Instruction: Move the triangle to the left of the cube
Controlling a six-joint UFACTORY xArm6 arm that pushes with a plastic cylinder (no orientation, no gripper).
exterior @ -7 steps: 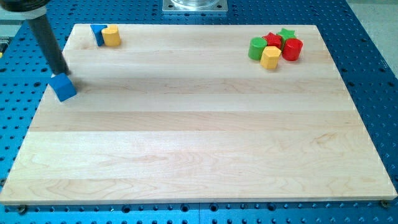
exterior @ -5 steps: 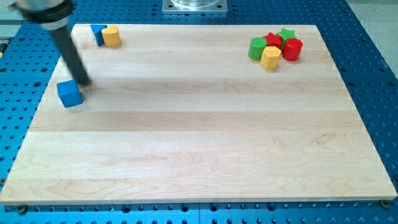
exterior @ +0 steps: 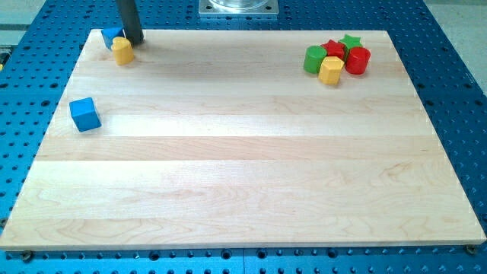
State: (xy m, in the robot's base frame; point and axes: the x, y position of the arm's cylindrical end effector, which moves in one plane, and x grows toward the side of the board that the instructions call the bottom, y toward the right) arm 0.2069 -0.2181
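A pale wooden board [exterior: 251,175] lies on a blue perforated metal table [exterior: 456,68] under even light.

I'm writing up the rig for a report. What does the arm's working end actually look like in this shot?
Only a short stretch shows: a straight, smooth, dark grey to black round rod entering from the view's top. No cables, markings or labels are visible on it. My tip is the rod's plain lower end, with no gripper fitted, beside the yellow block and the blue triangle at the board's upper left corner.

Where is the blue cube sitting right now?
The blue cube sits alone near the board's left edge in the camera view, well below the yellow block and my tip at the top-left corner.
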